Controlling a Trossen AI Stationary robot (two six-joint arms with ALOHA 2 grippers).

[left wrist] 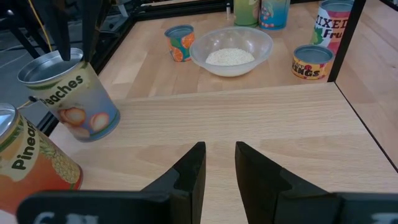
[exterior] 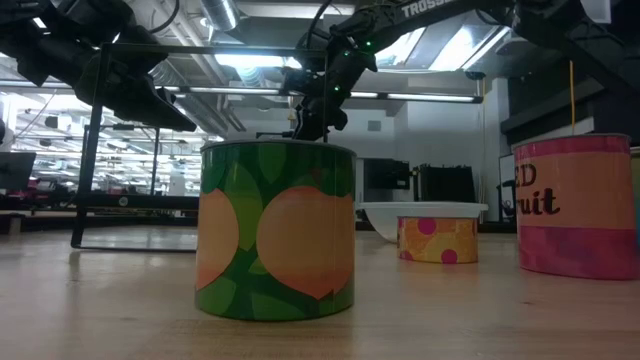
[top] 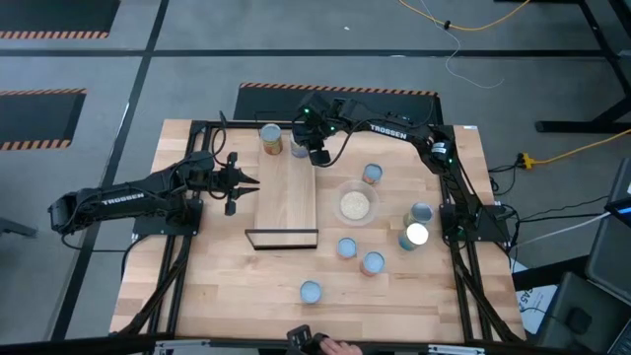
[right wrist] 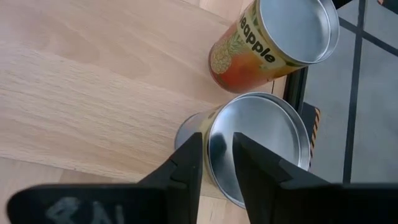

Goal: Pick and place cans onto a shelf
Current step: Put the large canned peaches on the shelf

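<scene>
The right gripper (right wrist: 216, 163) is positioned directly over the peaches can (right wrist: 258, 146) at the far end of the shelf (top: 288, 197). The can stands upright, axis vertical, just beside the pineapple can (top: 271, 138). The jaws are seen parted narrowly above the silver top; whether the rim is pinched cannot be told. The left gripper (left wrist: 219, 163) waits at the shelf's side edge, jaws slightly apart and empty. Loose cans (top: 373, 262) lie on the right half, nearer the right arm.
</scene>
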